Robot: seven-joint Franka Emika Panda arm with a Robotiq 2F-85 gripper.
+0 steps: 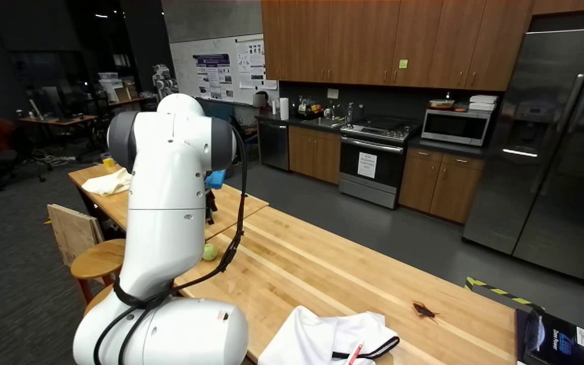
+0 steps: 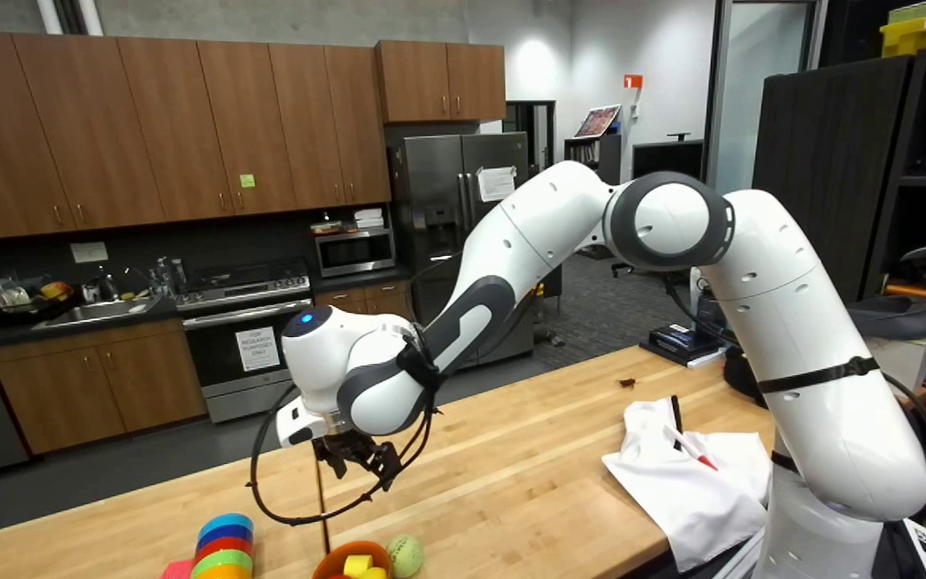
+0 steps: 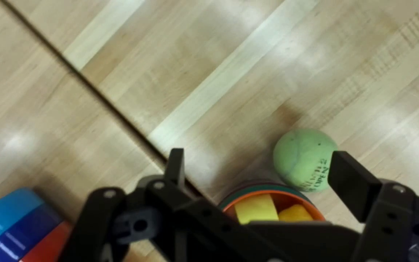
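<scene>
OK, gripper [image 3: 258, 171] jaws are spread wide, just air between the pads. In an exterior view it hangs above the wooden tabletop [image 2: 503, 498], with a visible gap down to what stands there.

Pale green tennis ball [image 3: 302, 160], dark print on its side, sits below the jaws. Wrist view puts it inside the gap, well off-centre, by the right-hand finger; that fingertip overlaps the ball's edge there, but an exterior view has them apart.

Orange-rimmed cup [image 3: 264, 187] stands just beside the ball, also below the jaws, between the two fingers in the wrist view and partly covered by the gripper body. Can't tell if cup and ball touch. Teal and dark purple bands show outside the orange rim. In it: a yellow block [image 3: 255, 209] and, beside that, an orange-yellow piece [image 3: 295, 214].

Stack of coloured cups [image 2: 226, 535] is lower than the jaws, out past the left-hand finger in the wrist view: light blue on top, then dark blue, red, green, orange-yellow. Pink-red piece [image 2: 179, 569] next to it, too cropped to identify.

Tabletop seam [image 3: 118, 114] runs diagonally under the jaws. White cloth [image 2: 696, 498] with a red-tipped marker [image 2: 690, 447] on it lies well apart from the jaws.
</scene>
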